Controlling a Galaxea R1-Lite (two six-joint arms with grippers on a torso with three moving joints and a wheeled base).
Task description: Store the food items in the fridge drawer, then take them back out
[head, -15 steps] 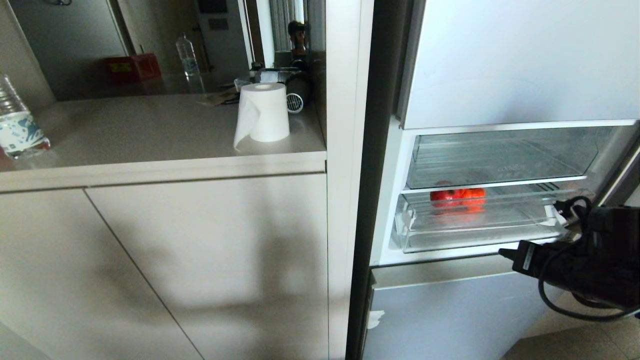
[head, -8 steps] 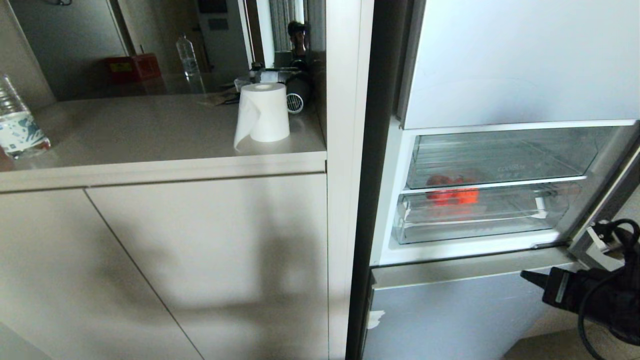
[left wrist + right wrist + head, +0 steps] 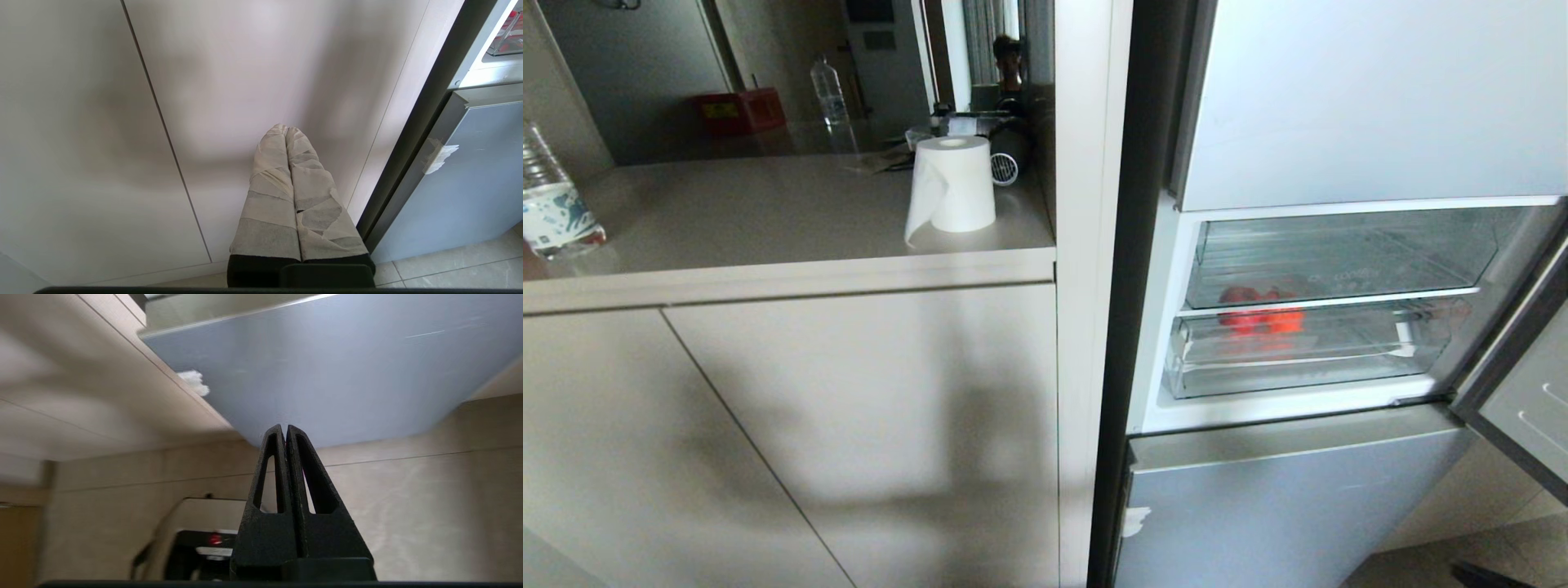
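Note:
The food items, a red one and an orange-red one side by side, lie inside the fridge drawer. They show blurred through its clear front, and the drawer sits pushed in under the upper clear bin. My right gripper is shut and empty, low down in front of the blue-grey lower fridge panel, pointing toward the floor. My left gripper, with tape-wrapped fingers, is shut and empty and hangs before a beige cabinet door. In the head view only the tip of my right gripper shows.
The fridge door stands open at the right. Left of the fridge is a counter with a paper roll and a water bottle. Tiled floor lies below the fridge.
The fridge drawer has slid in with the food items inside. My right arm has drawn back down and to the right, almost leaving the head view.

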